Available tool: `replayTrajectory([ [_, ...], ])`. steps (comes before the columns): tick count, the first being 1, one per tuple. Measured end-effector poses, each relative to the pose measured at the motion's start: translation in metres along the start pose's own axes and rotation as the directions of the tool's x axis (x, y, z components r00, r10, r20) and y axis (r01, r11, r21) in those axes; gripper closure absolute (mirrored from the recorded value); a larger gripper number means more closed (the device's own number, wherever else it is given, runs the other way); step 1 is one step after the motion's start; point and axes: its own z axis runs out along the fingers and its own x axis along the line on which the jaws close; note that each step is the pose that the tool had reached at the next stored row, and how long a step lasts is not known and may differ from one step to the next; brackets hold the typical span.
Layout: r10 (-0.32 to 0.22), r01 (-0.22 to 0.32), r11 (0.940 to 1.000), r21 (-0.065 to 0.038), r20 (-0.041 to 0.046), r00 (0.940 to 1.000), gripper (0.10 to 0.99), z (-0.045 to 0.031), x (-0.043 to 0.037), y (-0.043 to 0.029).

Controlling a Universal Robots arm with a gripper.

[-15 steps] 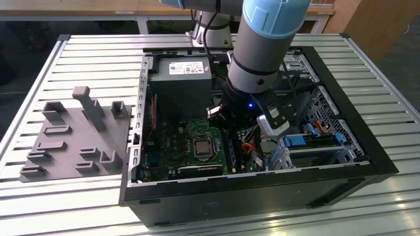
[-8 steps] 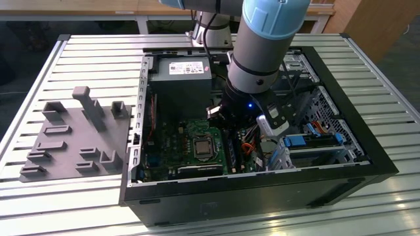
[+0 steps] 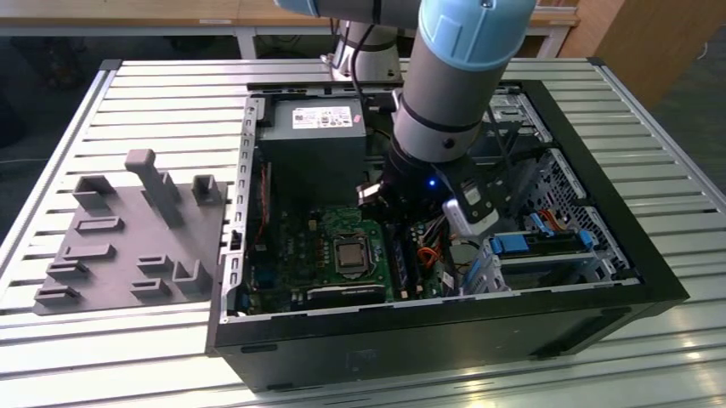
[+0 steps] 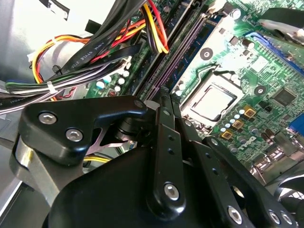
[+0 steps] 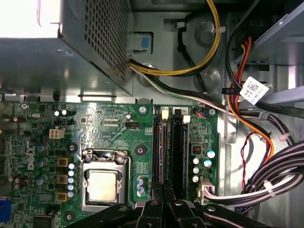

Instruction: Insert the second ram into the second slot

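Case [image 3: 454,331] on table [image 3: 170,93], fixture plate [image 3: 125,246] at the exterior view's left. Inside: motherboard [image 3: 295,255], processor socket [image 5: 102,183] beside memory slots [image 5: 176,147] (gripper [image 5: 164,192] above them).

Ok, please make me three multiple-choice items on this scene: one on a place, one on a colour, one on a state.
1. Where is the gripper?
A. inside the computer case
B. beside it
C. far above it

2. What colour is the motherboard?
A. red
B. green
C. white

3. How is the case?
A. closed
B. open, its inside in view
C. wrapped

Answers: 1 A, it hangs low over the memory slots; 2 B, green shows around the processor socket; 3 B, nothing covers the motherboard.
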Motion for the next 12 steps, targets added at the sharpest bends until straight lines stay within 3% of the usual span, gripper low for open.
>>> replayTrajectory([
  [12, 0.000, 0.000, 1.0000, 0.000, -0.0005, 1.0000, 0.969, 0.0044, -0.0002, -0.0003],
])
